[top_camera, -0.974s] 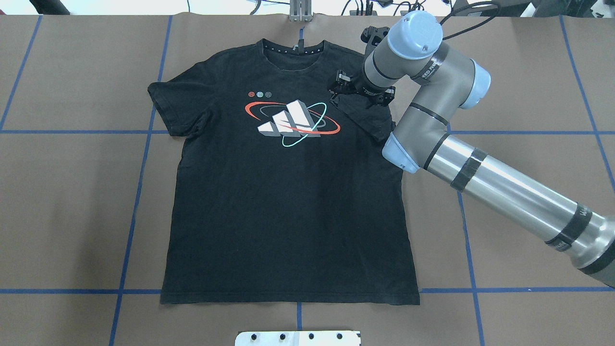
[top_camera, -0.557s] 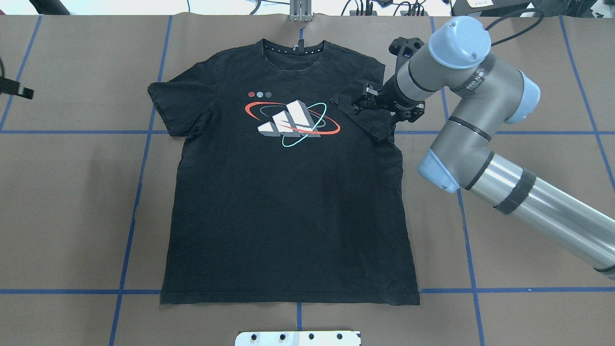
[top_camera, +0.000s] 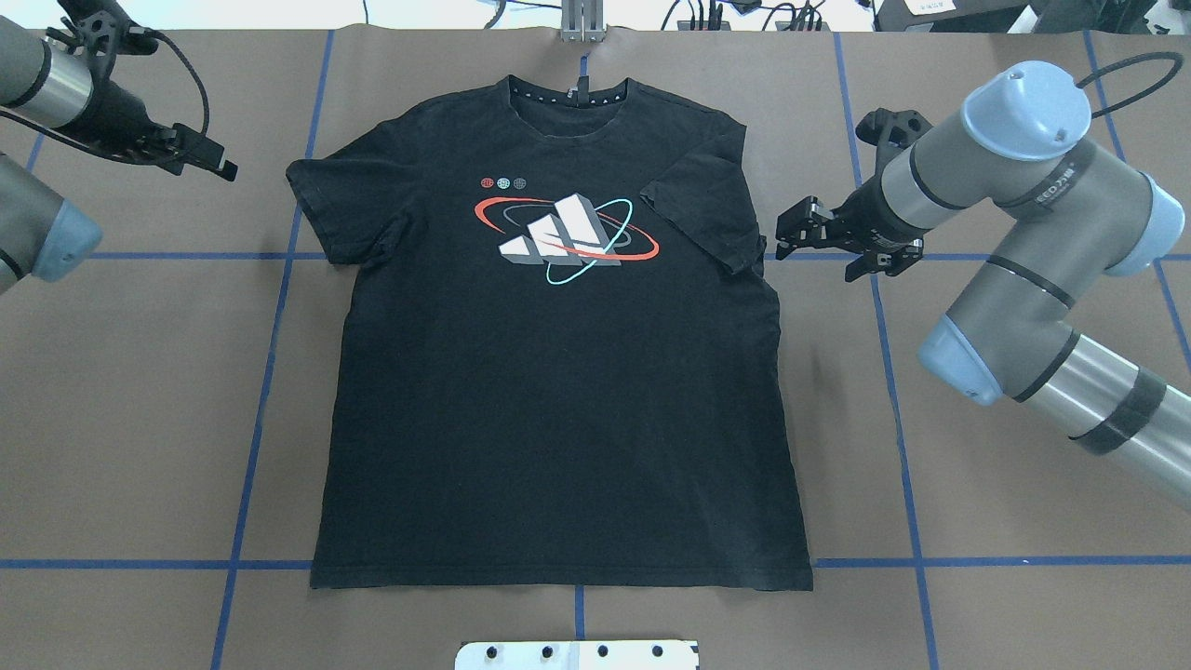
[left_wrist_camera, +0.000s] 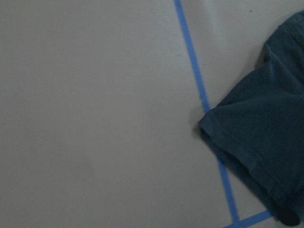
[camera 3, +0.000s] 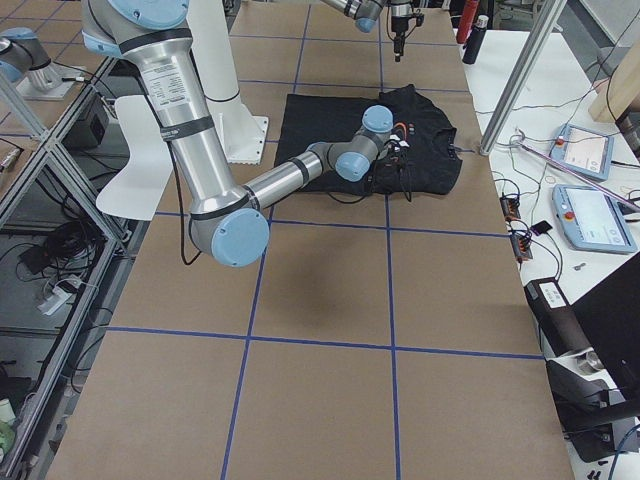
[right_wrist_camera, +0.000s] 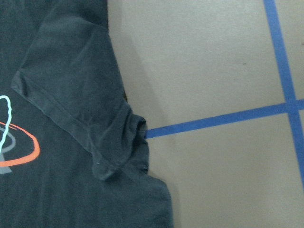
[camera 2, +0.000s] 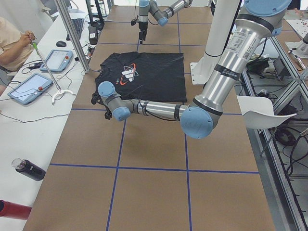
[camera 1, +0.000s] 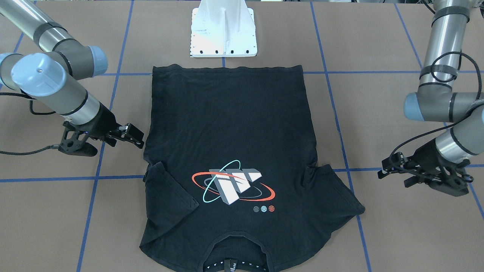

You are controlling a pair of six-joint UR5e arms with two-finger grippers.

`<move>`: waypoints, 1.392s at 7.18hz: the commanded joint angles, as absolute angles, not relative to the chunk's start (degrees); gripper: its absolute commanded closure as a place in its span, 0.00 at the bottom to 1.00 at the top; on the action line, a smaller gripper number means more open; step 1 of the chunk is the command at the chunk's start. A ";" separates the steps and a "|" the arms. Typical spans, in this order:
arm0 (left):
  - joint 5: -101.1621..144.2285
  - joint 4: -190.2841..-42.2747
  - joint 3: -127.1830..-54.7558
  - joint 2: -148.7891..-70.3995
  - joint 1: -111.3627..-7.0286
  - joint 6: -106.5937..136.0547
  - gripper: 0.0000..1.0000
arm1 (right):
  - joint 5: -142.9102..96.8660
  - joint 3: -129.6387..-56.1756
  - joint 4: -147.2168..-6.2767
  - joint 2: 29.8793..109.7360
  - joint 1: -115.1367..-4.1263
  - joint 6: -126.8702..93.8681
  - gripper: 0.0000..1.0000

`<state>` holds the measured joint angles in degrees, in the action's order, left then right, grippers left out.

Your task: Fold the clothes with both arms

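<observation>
Bright, even overhead light. My right arm [camera 3: 285, 178] cast a soft shadow on the table [camera 3: 320, 400]. My left wrist view was dim and hazy; T-shirt [left_wrist_camera: 266, 137] looked bluish.

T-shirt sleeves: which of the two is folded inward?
The sleeve on the robot's right, near the right pincer; it lies folded over the shirt, while the other sleeve is spread flat.

The T-shirt [camera 1: 227, 124] runs off the front-facing view's bottom edge (at the neck opening).
</observation>
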<state>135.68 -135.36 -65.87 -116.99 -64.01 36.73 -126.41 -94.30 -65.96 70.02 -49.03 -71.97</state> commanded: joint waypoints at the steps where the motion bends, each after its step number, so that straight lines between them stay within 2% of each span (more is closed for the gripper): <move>1: 133.25 -135.70 -62.51 -120.57 -62.67 37.00 0.20 | -127.35 -95.80 -65.48 75.13 -49.39 -69.27 0.00; 5: 129.57 -143.25 -53.45 -124.27 -60.47 37.87 0.24 | -125.87 -101.50 -65.30 79.79 -49.75 -71.00 0.00; 7: 129.55 -143.70 -52.39 -125.24 -60.47 38.58 0.28 | -124.27 -102.13 -65.39 79.81 -49.75 -73.74 0.00; 9: 129.11 -151.93 -45.38 -127.60 -59.95 43.47 0.36 | -124.45 -103.18 -65.39 79.45 -49.75 -73.22 0.00; 10: 128.50 -151.96 -45.09 -128.14 -59.42 43.94 0.39 | -124.54 -103.10 -65.56 79.28 -49.57 -73.04 0.00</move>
